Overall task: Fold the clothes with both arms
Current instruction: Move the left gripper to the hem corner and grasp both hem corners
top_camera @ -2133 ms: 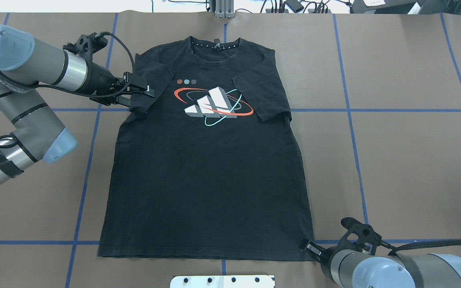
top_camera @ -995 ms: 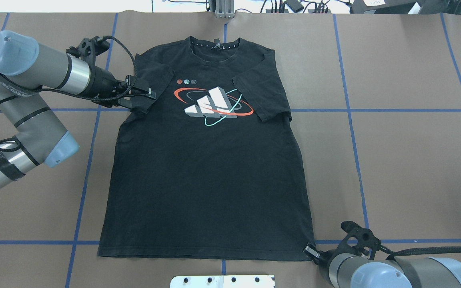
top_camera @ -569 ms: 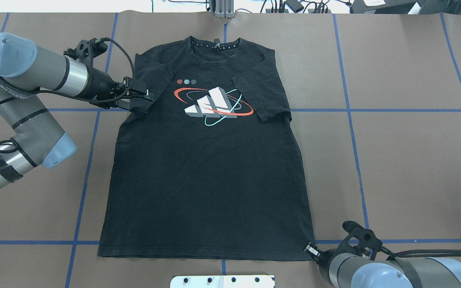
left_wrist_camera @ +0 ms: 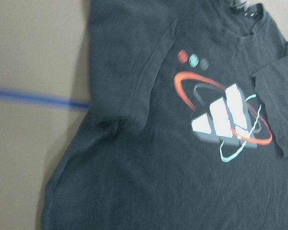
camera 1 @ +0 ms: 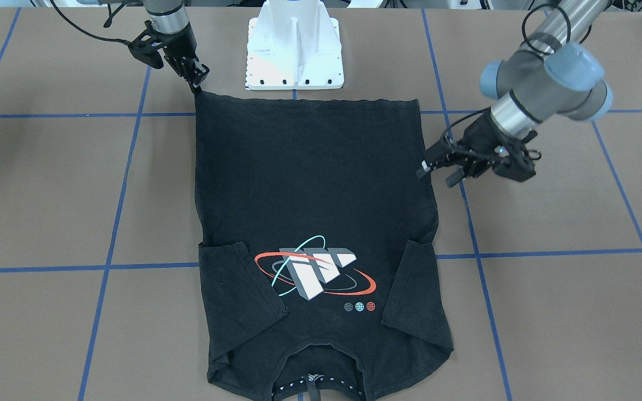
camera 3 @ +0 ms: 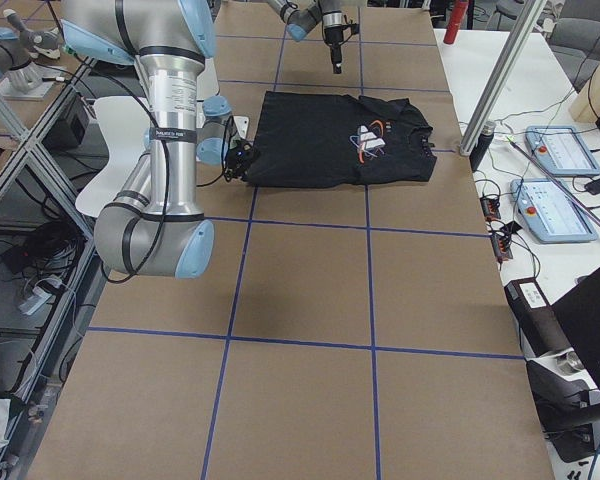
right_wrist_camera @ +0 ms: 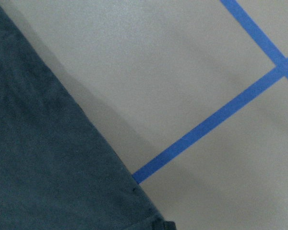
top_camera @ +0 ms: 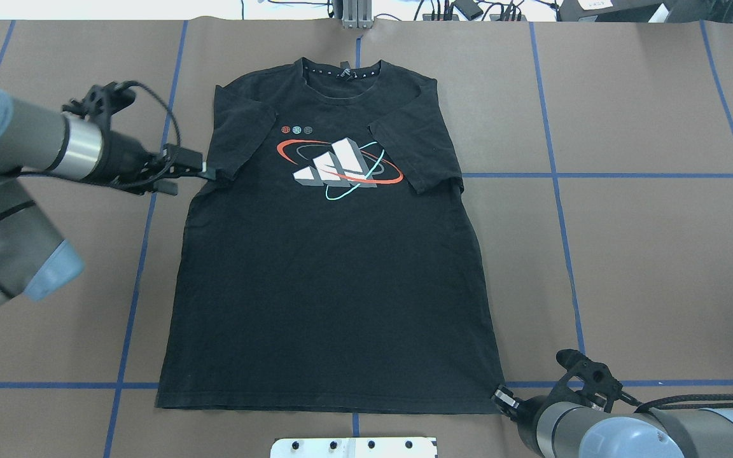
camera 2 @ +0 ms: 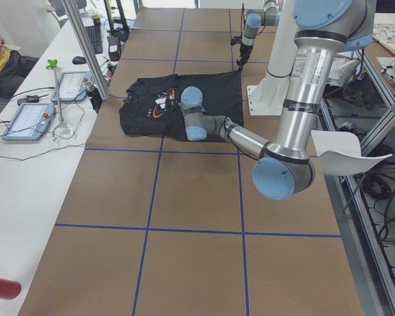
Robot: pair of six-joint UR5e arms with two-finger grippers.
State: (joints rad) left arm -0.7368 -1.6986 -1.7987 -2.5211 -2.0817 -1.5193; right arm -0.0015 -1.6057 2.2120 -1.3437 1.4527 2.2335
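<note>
Left black two-finger gripper (top_camera: 193, 178) backed off sleeve (top_camera: 242, 137) toward frame left, claw spread; right gripper (top_camera: 500, 399) at lower-right hem (top_camera: 341, 404), claw shut on cloth; limp black printed T-shirt (top_camera: 328, 286), likely pinch corners.

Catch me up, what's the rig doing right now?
Two arms are working a black T-shirt laid flat, print up, on the table, both sleeves folded in over the chest. The left gripper is at the shirt's side edge by the sleeve, jaws apart, holding nothing. The right gripper sits at the near hem corner; it grips the cloth. No body fold is made yet.
</note>
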